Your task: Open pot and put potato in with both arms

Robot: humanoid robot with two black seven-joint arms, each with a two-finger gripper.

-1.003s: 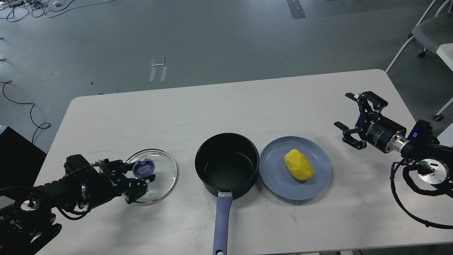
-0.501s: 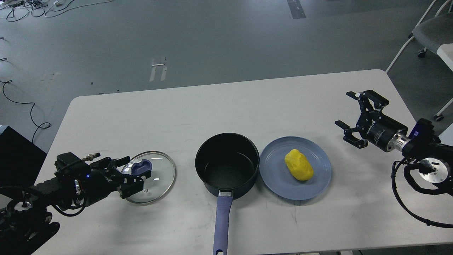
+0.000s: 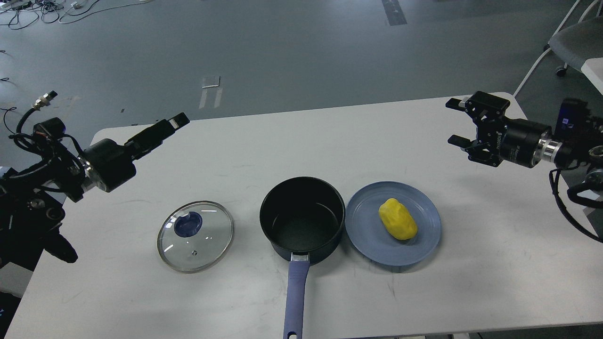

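Observation:
The dark navy pot stands uncovered at the table's middle front, its black inside bare and its periwinkle handle pointing toward me. The glass lid with a blue knob lies flat on the table left of the pot. The yellow potato lies on a blue plate right of the pot. My left gripper is raised over the table's far left, well away from the lid; its fingers overlap in profile. My right gripper is open and empty, raised above the table's far right, apart from the plate.
The white table has rounded far corners and drops off just behind both grippers. An office chair stands on the floor at the far right. Cables lie on the floor at the far left.
My left gripper has let go of the lid's knob and lifted up and back to the far left. The lid stays flat on the table. My right gripper has risen and moved farther back.

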